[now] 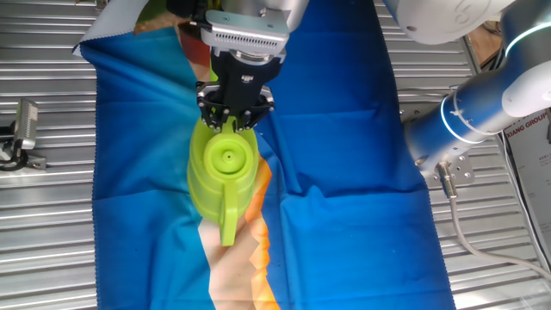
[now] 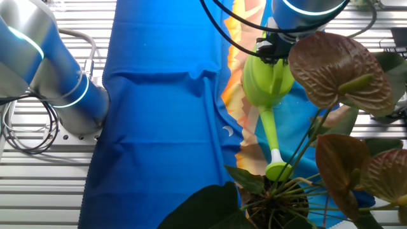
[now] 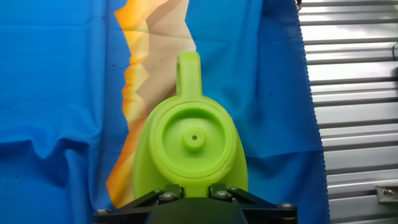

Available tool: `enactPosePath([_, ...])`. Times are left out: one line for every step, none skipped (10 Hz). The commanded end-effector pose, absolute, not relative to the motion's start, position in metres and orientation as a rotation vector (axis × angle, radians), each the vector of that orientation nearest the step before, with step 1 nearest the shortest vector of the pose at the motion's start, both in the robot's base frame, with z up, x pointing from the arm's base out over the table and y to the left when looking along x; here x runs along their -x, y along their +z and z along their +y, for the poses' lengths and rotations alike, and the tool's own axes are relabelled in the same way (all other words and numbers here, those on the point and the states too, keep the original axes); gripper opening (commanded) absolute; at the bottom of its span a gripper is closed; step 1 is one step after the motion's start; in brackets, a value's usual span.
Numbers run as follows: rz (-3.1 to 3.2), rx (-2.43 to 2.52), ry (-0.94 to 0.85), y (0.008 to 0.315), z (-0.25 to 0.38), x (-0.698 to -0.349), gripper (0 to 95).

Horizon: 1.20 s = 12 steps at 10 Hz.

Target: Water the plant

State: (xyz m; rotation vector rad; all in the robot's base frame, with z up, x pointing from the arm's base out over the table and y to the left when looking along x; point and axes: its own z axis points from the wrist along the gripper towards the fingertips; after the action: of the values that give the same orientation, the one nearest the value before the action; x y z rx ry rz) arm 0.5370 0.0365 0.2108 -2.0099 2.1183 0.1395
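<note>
My gripper (image 1: 234, 114) is shut on the lime-green watering can (image 1: 222, 170) and holds it over the blue cloth. In the hand view the can (image 3: 193, 146) fills the middle, its handle pointing away from the black fingers (image 3: 166, 195) at the bottom edge. In the other fixed view the can (image 2: 267, 83) hangs under the gripper (image 2: 272, 48). Its spout tip (image 2: 276, 170) is just above the base of the plant (image 2: 273, 200), which has green and reddish-brown leaves (image 2: 337, 67). The plant is out of view in the other two views.
A blue cloth (image 1: 344, 215) with an orange and beige strip (image 1: 245, 267) covers the slatted metal table (image 1: 43, 224). The arm's base (image 2: 70, 102) and its cables stand beside the cloth. A metal clamp (image 1: 24, 129) lies at the table's left.
</note>
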Motion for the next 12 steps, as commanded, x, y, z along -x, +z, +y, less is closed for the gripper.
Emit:
enactPosePath([2.116,2.002,0.147,0.2116,0.0364,-0.5369,0.0])
enactPosePath([2.116,2.000,0.147,0.2117,0.0365,-0.5370,0.0])
enactPosePath([2.114,1.993,0.156,0.2118,0.0366,-0.5371,0.0])
enactPosePath([2.115,1.989,0.157,0.2119,0.0368,-0.5372,0.0])
enactPosePath([2.113,1.986,0.159,0.2120,0.0369,-0.5374,0.0])
enactPosePath([2.108,1.984,0.164,0.2121,0.0369,-0.5374,0.0])
enactPosePath([2.106,1.984,0.162,0.2121,0.0368,-0.5374,0.0])
enactPosePath([2.101,1.978,0.172,0.2121,0.0369,-0.5374,0.0])
enactPosePath([2.100,1.976,0.172,0.2123,0.0368,-0.5374,0.0])
enactPosePath([2.099,1.976,0.173,0.2123,0.0367,-0.5373,0.0])
enactPosePath([2.098,1.975,0.174,0.2126,0.0365,-0.5373,0.0])
enactPosePath([2.097,1.975,0.175,0.2127,0.0363,-0.5372,0.0])
